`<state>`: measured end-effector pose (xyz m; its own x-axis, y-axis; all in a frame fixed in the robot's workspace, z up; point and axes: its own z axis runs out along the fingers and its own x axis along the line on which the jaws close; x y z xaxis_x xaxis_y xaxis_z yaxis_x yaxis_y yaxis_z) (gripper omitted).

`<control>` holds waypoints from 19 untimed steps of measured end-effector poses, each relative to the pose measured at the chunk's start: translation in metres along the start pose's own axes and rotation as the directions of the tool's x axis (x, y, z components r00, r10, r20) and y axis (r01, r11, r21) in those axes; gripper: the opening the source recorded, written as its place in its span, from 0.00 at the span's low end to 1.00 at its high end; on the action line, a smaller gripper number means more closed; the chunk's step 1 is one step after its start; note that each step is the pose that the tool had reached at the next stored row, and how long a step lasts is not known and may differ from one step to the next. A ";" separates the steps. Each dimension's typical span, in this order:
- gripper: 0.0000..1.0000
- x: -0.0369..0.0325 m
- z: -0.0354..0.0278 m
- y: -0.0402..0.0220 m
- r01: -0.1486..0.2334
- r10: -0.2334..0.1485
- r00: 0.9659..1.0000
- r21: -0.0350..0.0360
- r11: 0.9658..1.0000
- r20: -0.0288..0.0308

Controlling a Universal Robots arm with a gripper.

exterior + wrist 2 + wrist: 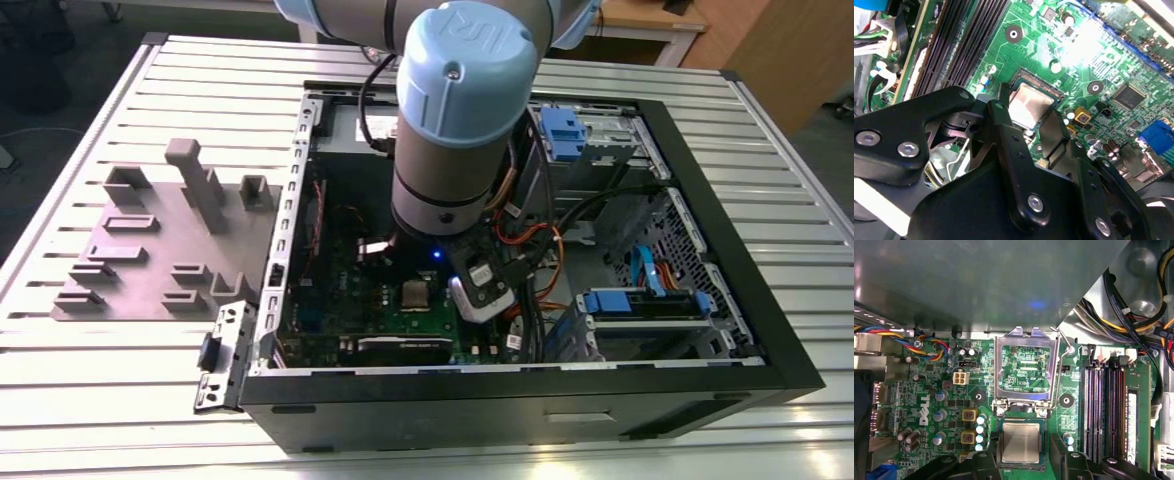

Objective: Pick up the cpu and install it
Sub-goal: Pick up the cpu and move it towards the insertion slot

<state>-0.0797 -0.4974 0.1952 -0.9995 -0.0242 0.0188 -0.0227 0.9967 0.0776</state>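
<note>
Big slatted bench (107, 400) under everything, grey fixture plate (147, 250) w/ blocks on the exterior view's left, open PC case (534, 400) right beside it. Arm (454, 120) down inside the case, wrist over the board. In the case: green motherboard (1074, 385), orange + black cables (534, 240), blue-latched drive cages (561, 135), RAM slots (1104, 410) running alongside the socket. Socket frame (999, 370) flipped up and open, bare board visible thru its window. Now the cpu (1021, 441): flat in the socket just beside the frame's hinge, silver lid up, looks seated square. Fingers (1004, 130) apart, one each side of the chip, close in but not clamped on it as far as can be told. Handling, prob: light, stiff, slick metal lid, fragile underside + socket contacts, so no dragging, no tilt. Best held by two opposite edges, kept level, no pressing on the lid centre.
</note>
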 end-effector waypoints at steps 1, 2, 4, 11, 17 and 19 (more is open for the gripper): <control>0.51 0.0000 0.0005 0.0004 0.000 0.000 1.000 0.000 1.000 0.000; 0.51 0.0000 0.0011 0.0008 0.000 0.000 1.000 0.000 1.000 0.000; 0.51 0.0000 0.0022 0.0015 0.000 0.000 1.000 0.000 1.000 0.000; 0.51 0.0021 0.0026 0.0017 0.000 0.000 1.000 0.003 1.000 0.000; 0.58 0.0021 0.0036 0.0018 0.000 0.000 1.000 0.004 1.000 0.000; 0.58 0.0021 0.0049 0.0017 -0.001 0.001 1.000 0.005 1.000 0.000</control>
<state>-0.0819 -0.4954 0.1905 -0.9995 -0.0236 0.0190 -0.0222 0.9971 0.0727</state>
